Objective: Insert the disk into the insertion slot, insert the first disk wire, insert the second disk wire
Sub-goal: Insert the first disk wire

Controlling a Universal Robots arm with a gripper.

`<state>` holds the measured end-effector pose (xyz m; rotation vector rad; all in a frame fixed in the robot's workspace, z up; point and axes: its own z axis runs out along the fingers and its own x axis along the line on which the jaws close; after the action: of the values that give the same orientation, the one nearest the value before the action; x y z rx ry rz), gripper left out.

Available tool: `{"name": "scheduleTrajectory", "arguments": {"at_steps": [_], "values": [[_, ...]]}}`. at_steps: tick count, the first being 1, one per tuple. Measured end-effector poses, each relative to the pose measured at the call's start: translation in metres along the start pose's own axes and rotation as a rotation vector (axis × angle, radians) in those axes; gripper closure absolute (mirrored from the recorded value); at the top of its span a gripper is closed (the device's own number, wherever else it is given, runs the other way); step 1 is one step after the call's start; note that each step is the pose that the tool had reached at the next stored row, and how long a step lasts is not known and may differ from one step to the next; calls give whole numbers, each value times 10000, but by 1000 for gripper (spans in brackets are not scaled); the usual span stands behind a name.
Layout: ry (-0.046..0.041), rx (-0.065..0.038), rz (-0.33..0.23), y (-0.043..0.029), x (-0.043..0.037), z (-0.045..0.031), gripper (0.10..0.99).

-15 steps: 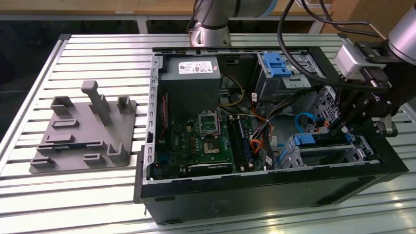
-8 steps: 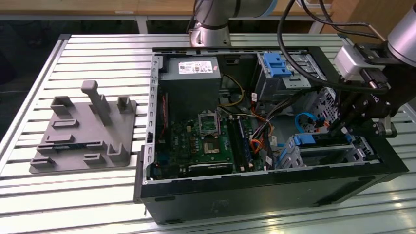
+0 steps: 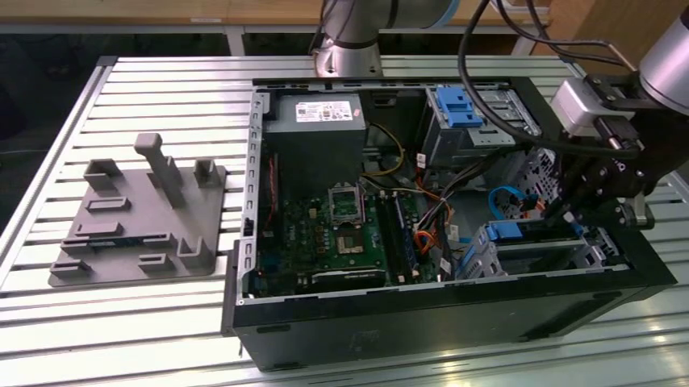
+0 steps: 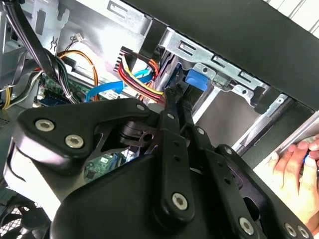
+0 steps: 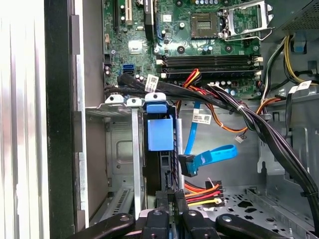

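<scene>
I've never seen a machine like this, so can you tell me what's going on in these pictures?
A robot arm works inside an open computer on a metal table; a grey plastic holder lies beside it. One picture is taken from outside, two from cameras riding near the arm's wrist. The robot's hand is down by the blue-framed disk, which sits in its metal cage. Red, yellow and black wires end right at the hand; whether it grips them, I cannot tell. A light-blue cable curls nearby.

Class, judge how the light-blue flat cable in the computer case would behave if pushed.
The light-blue cable probably bends rather than pushing straight, since it lies in a curled loop. Thin and flat, it likely weighs little and twists easily.
</scene>
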<state>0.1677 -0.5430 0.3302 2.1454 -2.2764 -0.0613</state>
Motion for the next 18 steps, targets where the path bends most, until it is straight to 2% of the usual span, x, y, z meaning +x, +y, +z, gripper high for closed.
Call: {"name": "scheduleTrajectory", "arguments": {"at_steps": [5, 7, 9, 10, 15, 18], "values": [[-2, -1, -15, 6, 0, 12, 898], [1, 0, -16, 10, 1, -3, 784], [1, 1, -14, 16, -2, -64, 784], [-1, 1, -14, 18, -7, -106, 718], [3, 2, -15, 27, -26, -323, 718], [2, 2, -14, 27, -27, -325, 718]]}}
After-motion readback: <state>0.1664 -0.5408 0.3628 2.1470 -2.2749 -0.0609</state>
